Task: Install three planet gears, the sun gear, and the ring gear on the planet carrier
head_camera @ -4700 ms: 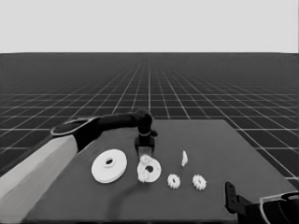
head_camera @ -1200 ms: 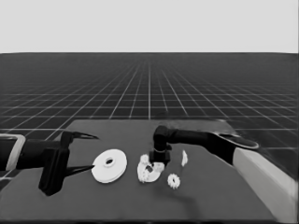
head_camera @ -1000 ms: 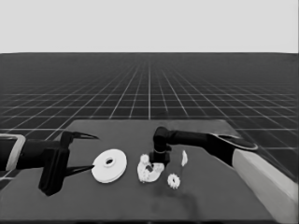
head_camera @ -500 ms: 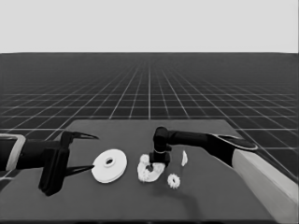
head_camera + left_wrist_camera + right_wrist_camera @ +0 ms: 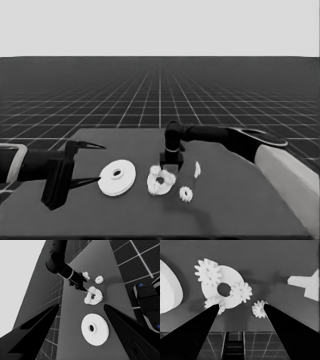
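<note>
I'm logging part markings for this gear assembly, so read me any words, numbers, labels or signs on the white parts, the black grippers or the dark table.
None: no words, numbers, labels or signs show in any view.
The larger white round part, the smaller white round part with its small white toothed gears, the loose gear and the dark table are all plain.

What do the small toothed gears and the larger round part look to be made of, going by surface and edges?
The small white toothed gears, three on the smaller white round part and one beside it, look like matte moulded plastic: uniform white, crisp teeth, no glints. The larger white round part looks the same, flat white with soft shading at its rim. Being a render, the true material stays open.
</note>
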### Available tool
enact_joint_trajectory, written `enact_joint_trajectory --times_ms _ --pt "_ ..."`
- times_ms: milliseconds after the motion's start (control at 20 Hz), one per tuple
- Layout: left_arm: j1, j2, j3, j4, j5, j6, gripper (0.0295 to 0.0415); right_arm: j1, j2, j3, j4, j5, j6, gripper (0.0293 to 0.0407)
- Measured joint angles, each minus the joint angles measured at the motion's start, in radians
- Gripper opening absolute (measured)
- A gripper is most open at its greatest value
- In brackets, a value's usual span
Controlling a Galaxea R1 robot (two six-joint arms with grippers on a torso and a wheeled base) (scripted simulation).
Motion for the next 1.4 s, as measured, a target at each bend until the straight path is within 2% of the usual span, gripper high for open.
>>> enact_joint_trajectory --times_ms 100,150,250,600,650,750,850,1100,1200,1250,1400 --pt "0.0 0.0 0.0 0.0 0.0 0.0 0.0385 0.001 0.0 0.0 0.002 0.0 0.0 0.0385" --pt "0.0 0.0 0.0 0.0 0.0 0.0 0.0385 -0.001 -0.113 0.202 -0.004 -0.014 0.083 0.0385" --pt "0.0 0.0 0.0 0.0 0.0 0.0 0.0385 -0.003 -0.221 0.359 -0.007 -0.024 0.136 0.0385" --pt "0.0 0.0 0.0 0.0 0.0 0.0 0.0385 -0.003 -0.272 0.43 -0.007 -0.028 0.155 0.0385" --pt "0.0 0.0 0.0 0.0 0.0 0.0 0.0385 -0.094 -0.266 0.398 -0.106 -0.018 0.131 0.0385" --pt "0.0 0.0 0.0 0.0 0.0 0.0 0.0385 -0.192 -0.254 0.344 -0.194 0.003 0.094 0.0385" --pt "0.0 0.0 0.0 0.0 0.0 0.0 0.0385 -0.22 -0.248 0.319 -0.221 0.014 0.079 0.0385" --pt "0.0 0.0 0.0 0.0 0.0 0.0 0.0385 -0.233 -0.245 0.306 -0.234 0.021 0.071 0.0385" --pt "0.0 0.0 0.0 0.0 0.0 0.0 0.0385 -0.233 -0.245 0.306 -0.235 0.021 0.071 0.0314" --pt "0.0 0.0 0.0 0.0 0.0 0.0 0.0385 -0.233 -0.245 0.306 -0.235 0.021 0.071 0.031" --pt "0.0 0.0 0.0 0.0 0.0 0.0 0.0385 -0.233 -0.245 0.306 -0.235 0.021 0.071 0.031"
